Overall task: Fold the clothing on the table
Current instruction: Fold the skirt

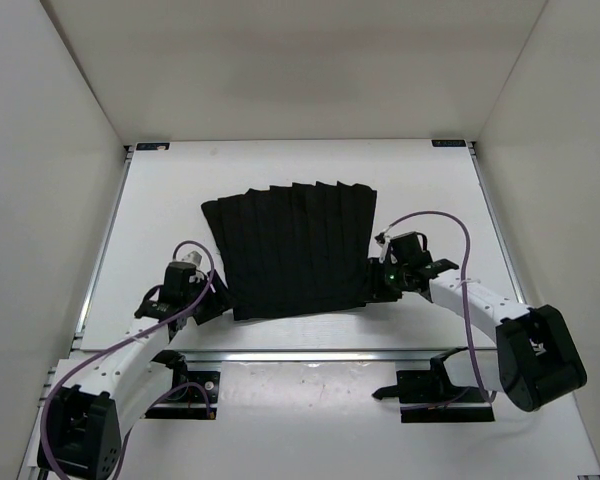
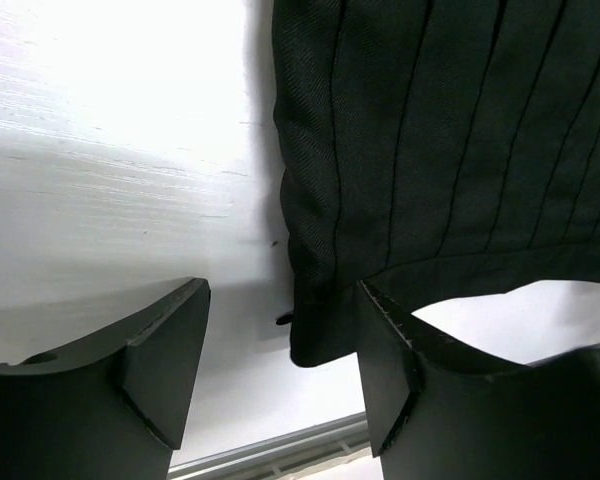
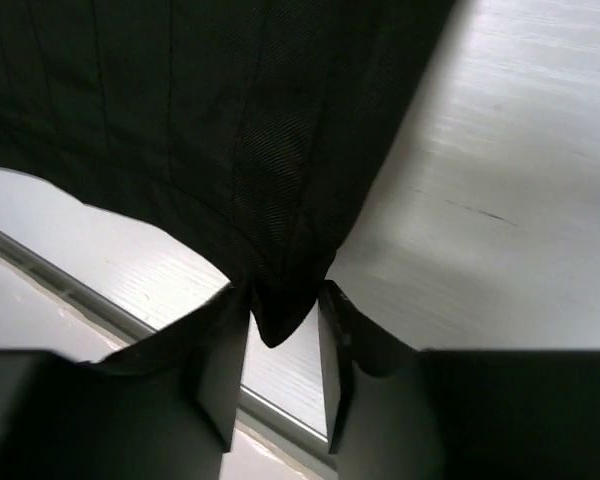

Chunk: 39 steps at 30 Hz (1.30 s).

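One black pleated fabric skirt (image 1: 295,250) lies flat on the white counter (image 1: 430,190), with one of its corners between each of the two sets of jaws. The left jaws stand released astride theirs. The right jaws sit narrow round theirs (a firm bite cannot be told). Grasping is the step in hand; next, both should clench, lift and carry the hem forward.
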Motion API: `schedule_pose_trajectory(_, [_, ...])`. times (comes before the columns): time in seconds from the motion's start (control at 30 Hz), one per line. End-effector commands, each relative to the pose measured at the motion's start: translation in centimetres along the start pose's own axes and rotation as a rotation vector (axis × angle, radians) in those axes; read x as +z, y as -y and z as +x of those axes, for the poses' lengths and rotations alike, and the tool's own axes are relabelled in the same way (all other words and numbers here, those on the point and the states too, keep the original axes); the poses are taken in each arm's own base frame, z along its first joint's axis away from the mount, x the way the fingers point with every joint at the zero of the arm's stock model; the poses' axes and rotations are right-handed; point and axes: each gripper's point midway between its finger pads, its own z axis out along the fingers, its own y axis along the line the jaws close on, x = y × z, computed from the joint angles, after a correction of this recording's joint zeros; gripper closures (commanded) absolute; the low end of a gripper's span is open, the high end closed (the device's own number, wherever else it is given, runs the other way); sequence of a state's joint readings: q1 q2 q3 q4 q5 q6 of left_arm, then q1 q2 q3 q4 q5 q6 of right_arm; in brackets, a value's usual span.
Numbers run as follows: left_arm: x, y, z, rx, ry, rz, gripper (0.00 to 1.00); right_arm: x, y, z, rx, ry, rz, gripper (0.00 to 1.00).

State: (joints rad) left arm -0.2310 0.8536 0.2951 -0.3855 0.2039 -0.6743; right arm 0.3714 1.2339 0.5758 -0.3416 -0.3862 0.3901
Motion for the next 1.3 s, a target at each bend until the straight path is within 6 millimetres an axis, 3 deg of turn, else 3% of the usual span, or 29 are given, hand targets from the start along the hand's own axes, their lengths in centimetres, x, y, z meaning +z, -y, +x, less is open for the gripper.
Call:
schedule_pose_trajectory(0.0, [0.3, 0.0, -0.1, -0.012, 0.024, 0.0, 0.3, 0.5, 0.0, -0.7, -0.008, 0.022, 0.019, 0.74])
schedule_pose_trajectory(0.03, [0.4, 0.4, -0.1, -0.003, 0.024, 0.012, 0.29, 0.6, 0.1, -0.4, 0.004, 0.009, 0.015, 0.78])
schedule_pose_trajectory(0.07, [0.5, 0.8, 0.0, 0.003, 0.02, 0.02, 0.28, 0.6, 0.5, -0.3, 0.005, 0.005, 0.025, 0.95])
schedule_pose_trajectory(0.1, [0.5, 1.1, -0.2, 0.005, 0.02, 0.026, 0.29, 0.7, 0.4, -0.1, 0.013, 0.0, 0.02, 1.0])
schedule_pose_trajectory(0.3, [0.6, 3.2, 0.5, 0.016, -0.005, 0.097, 0.37, 0.4, 0.7, 0.2, 0.023, 0.003, 0.009, 1.0])
schedule_pose_trajectory(0.33, [0.5, 3.4, 0.7, 0.013, -0.007, 0.107, 0.48, 0.3, 0.5, 0.2, 0.028, -0.003, -0.001, 1.0])
schedule_pose_trajectory(0.43, [0.5, 4.1, 1.3, 0.023, -0.027, 0.143, 1.0, 0.0, 0.3, 0.8, 0.035, -0.019, -0.018, 1.0])
schedule_pose_trajectory(0.5, [0.2, 3.5, 1.9, 0.052, -0.053, 0.118, 1.0, -0.4, -0.3, 1.0, 0.024, -0.029, -0.039, 1.0])
schedule_pose_trajectory(0.63, [-2.5, 4.3, 0.4, 0.057, -0.014, 0.138, 1.0, -2.8, -1.4, 1.7, 0.022, -0.012, -0.075, 1.0])
schedule_pose_trajectory(0.77, [-5.7, 6.1, -1.4, 0.052, 0.04, 0.185, 1.0, -6.9, -3.8, 1.6, 0.011, 0.078, -0.193, 1.0])
schedule_pose_trajectory(0.9, [-8.4, 7.1, -1.6, 0.069, 0.056, 0.214, 1.0, -11.0, -5.5, 1.8, 0.002, 0.178, -0.299, 1.0])
schedule_pose_trajectory(1.07, [-12.4, 8.6, -2.8, 0.09, 0.12, 0.248, 1.0, -13.8, -6.6, 3.3, 0.011, 0.186, -0.297, 1.0])
schedule_pose_trajectory(1.27, [-15.1, 10.8, -5.0, 0.108, 0.181, 0.279, 1.0, -17.3, -8.0, 1.9, -0.03, 0.255, -0.236, 1.0])
